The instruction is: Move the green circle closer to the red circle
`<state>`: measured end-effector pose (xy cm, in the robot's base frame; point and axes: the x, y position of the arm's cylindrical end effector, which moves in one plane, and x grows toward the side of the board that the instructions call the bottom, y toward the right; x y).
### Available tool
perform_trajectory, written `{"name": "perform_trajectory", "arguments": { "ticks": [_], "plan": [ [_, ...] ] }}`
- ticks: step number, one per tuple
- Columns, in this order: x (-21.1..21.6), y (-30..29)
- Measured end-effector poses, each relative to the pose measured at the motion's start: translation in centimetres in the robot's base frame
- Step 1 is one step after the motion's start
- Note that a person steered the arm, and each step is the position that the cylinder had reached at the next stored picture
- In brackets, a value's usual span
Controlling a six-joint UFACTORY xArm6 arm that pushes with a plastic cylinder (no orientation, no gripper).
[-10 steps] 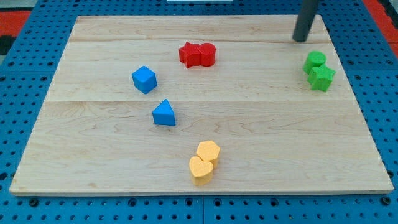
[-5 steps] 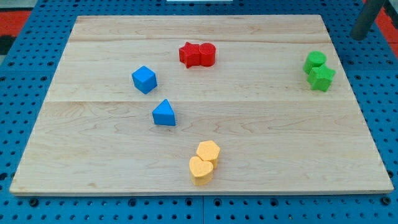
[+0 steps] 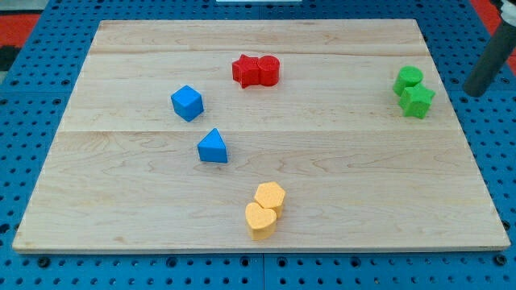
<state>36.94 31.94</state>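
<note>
Now my tip (image 3: 475,90) sits right of the green circle (image 3: 409,77).

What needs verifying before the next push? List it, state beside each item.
1. My tip in view: ok, off the board's right edge, over the blue pegboard.
2. Tip on the far side of the green circle from the red circle: ok, it sits to the view's right of the green circle.
3. Tip clear of blocks: ok, apart from both green ones.
4. Green circle free to slide alone: not ok, the green star touches its lower side.
5. Path toward the view's left clear: ok, bare wooden board between the pairs.
6. Red circle unobstructed: ok on its right; the red star touches its left.
</note>
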Motion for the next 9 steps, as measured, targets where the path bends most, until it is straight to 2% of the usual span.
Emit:
{"name": "perform_trajectory", "arguments": {
  "ticks": [4, 5, 7, 9],
  "plan": [
    [-0.8, -11.8],
    [-1.9, -12.0],
    [-3.9, -7.7],
    [-3.7, -10.1]
  ]
}}
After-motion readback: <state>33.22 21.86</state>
